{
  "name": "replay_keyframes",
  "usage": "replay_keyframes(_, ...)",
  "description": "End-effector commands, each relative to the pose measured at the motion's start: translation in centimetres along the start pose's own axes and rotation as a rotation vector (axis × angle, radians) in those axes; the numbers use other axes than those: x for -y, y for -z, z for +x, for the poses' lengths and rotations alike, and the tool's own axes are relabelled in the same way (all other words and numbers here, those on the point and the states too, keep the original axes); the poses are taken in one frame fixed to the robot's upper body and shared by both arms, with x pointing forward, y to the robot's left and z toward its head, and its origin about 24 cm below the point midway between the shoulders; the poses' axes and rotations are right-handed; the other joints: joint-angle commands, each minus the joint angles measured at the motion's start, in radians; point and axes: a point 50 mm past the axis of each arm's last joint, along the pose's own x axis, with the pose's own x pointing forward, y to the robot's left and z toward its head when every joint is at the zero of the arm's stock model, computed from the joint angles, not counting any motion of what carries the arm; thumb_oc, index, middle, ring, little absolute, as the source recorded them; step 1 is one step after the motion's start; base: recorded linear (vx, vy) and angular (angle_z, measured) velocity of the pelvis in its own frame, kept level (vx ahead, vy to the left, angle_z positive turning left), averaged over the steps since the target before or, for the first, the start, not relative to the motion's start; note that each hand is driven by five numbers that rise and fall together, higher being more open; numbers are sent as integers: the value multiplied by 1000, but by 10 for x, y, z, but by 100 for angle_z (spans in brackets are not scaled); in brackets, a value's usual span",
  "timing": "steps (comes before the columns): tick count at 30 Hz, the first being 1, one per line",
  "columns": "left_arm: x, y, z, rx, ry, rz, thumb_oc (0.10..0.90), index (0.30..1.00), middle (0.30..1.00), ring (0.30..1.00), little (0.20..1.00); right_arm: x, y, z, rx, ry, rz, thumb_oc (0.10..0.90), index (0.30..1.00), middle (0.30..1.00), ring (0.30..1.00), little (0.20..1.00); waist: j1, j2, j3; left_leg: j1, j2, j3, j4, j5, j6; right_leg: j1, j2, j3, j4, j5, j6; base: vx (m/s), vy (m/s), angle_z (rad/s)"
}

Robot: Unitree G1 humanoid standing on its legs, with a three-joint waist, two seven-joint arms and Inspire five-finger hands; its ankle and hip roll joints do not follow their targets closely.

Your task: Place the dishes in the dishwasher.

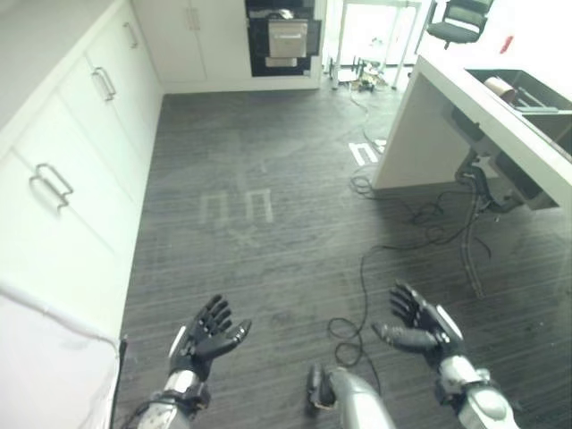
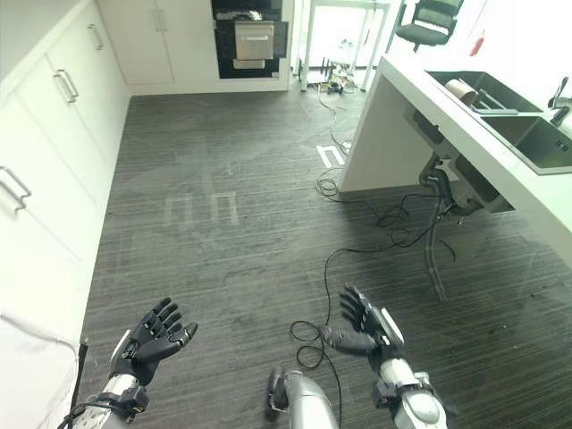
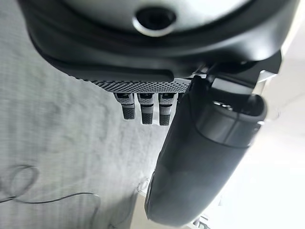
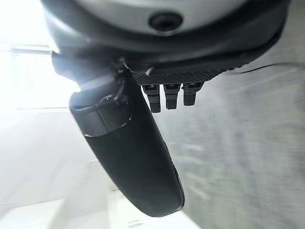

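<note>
Two hands, the left hand [image 1: 207, 338] and right hand [image 1: 418, 325], are hanging open and empty over the dark floor [image 1: 268, 241]; white cupboards [image 1: 71, 170] are standing at nine o'clock, a counter [image 1: 500, 116] at two.

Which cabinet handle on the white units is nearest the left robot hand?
The handle lowest along the left cabinet run, on the door closest to the left robot hand. The next one and the one beyond it sit farther up the run, toward the oven.

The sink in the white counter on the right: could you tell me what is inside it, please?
In the far basin of the sink lies a brown, roundish item, too small to identify. The near basin's visible part looks bare. The counter edge hides the basin floor nearest the robot.
</note>
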Motion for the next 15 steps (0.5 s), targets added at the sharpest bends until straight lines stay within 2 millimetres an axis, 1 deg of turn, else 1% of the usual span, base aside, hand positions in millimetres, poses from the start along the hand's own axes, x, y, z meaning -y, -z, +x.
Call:
replay_keyframes(1, 17, -59, 8, 294, 142, 77, 800, 900, 900, 900, 900, 14, -47, 5, 236, 1, -59, 800, 900, 900, 900, 900, -8, -72, -35, -209, 157, 9, 221, 314, 32, 133, -126, 79, -107, 24, 280, 242, -225, -18)
replay_keyframes(2, 18, -59, 8, 298, 147, 83, 800, 900, 900, 900, 900, 15, -47, 5, 238, -3, -62, 800, 900, 900, 900, 900, -5, -74, -31, -243, 162, 14, 260, 321, 31, 142, -125, 83, -107, 18, 275, 263, -231, -44)
replay_keyframes(3, 19, -60, 6, 308, 161, 97, 800, 900, 900, 900, 900, 17, -50, 4, 249, -3, -68, 800, 900, 900, 900, 900, 14, -78, -13, -366, 196, 37, 325, 331, 37, 185, -121, 80, -107, -4, 265, 242, -165, -70)
replay_keyframes(4, 19, -61, 6, 311, 162, 95, 800, 900, 900, 900, 900, 18, -51, 5, 254, -4, -68, 800, 900, 900, 900, 900, 24, -75, -4, -394, 208, 49, 301, 318, 46, 202, -114, 79, -107, -14, 265, 367, -123, -75)
replay_keyframes(5, 17, -61, 5, 316, 145, 78, 800, 900, 900, 900, 900, 15, -54, 10, 260, -21, -63, 800, 900, 900, 900, 900, 34, -59, 1, -385, 221, 82, 141, 315, 51, 221, -89, 93, -107, -38, 274, 356, 0, -69)
replay_keyframes(6, 16, -61, 3, 318, 137, 72, 800, 900, 900, 900, 900, 13, -55, 12, 261, -32, -63, 800, 900, 900, 900, 900, 39, -50, 3, -363, 228, 107, 25, 319, 51, 231, -75, 111, -107, -49, 281, 427, 86, -76)
replay_keyframes(7, 14, -62, 2, 323, 129, 76, 800, 900, 900, 900, 900, 9, -56, 14, 262, -44, -63, 800, 900, 900, 900, 900, 44, -37, 1, -349, 235, 129, -125, 325, 51, 239, -55, 135, -107, -65, 291, 327, 120, -112)
replay_keyframes(8, 13, -62, 1, 324, 126, 82, 800, 900, 900, 900, 900, 8, -57, 15, 263, -50, -64, 800, 900, 900, 900, 900, 49, -21, 6, -371, 251, 128, -136, 300, 50, 249, -37, 147, -107, -74, 297, 422, 202, -81)
replay_keyframes(9, 12, -63, -1, 327, 119, 82, 800, 900, 900, 900, 900, 5, -59, 14, 270, -63, -72, 800, 900, 900, 900, 900, 52, 19, 5, -465, 286, 87, -136, 242, 36, 261, 6, 172, -107, -94, 307, 419, 190, -66)
replay_keyframes(10, 12, -62, -2, 324, 116, 76, 800, 900, 900, 900, 900, 4, -61, 13, 273, -67, -80, 800, 900, 900, 900, 900, 56, 33, 2, -508, 293, 55, -136, 241, 26, 270, 22, 193, -107, -104, 307, 458, 174, -35)
replay_keyframes(11, 11, -62, -3, 324, 115, 75, 800, 900, 900, 900, 900, 3, -61, 12, 276, -70, -86, 800, 900, 900, 900, 900, 63, 40, 1, -548, 290, 22, -136, 243, 18, 283, 36, 213, -107, -115, 305, 493, 127, -48)
replay_keyframes(12, 11, -60, -6, 330, 119, 83, 800, 900, 900, 900, 900, 2, -63, 10, 284, -70, -97, 800, 900, 900, 900, 900, 77, 47, 2, -601, 281, -18, -136, 259, 11, 323, 60, 249, -107, -146, 298, 571, 160, -68)
replay_keyframes(13, 12, -62, -7, 338, 127, 91, 800, 900, 900, 900, 900, 3, -67, 10, 296, -67, -106, 800, 900, 900, 900, 900, 88, 46, 1, -609, 273, -24, -136, 261, 16, 353, 57, 266, -107, -168, 299, 689, 220, -113)
replay_keyframes(14, 14, -67, -5, 355, 132, 107, 800, 900, 900, 900, 900, 3, -73, 13, 312, -67, -108, 800, 900, 900, 900, 900, 88, 43, -4, -590, 275, -15, -136, 249, 24, 374, 34, 266, -107, -174, 313, 594, 210, -122)
replay_keyframes(15, 15, -72, -4, 367, 136, 122, 800, 900, 900, 900, 900, 4, -76, 12, 321, -65, -107, 800, 900, 900, 900, 900, 85, 43, -7, -576, 274, -12, -136, 250, 32, 392, 25, 267, -107, -181, 322, 483, 170, -115)
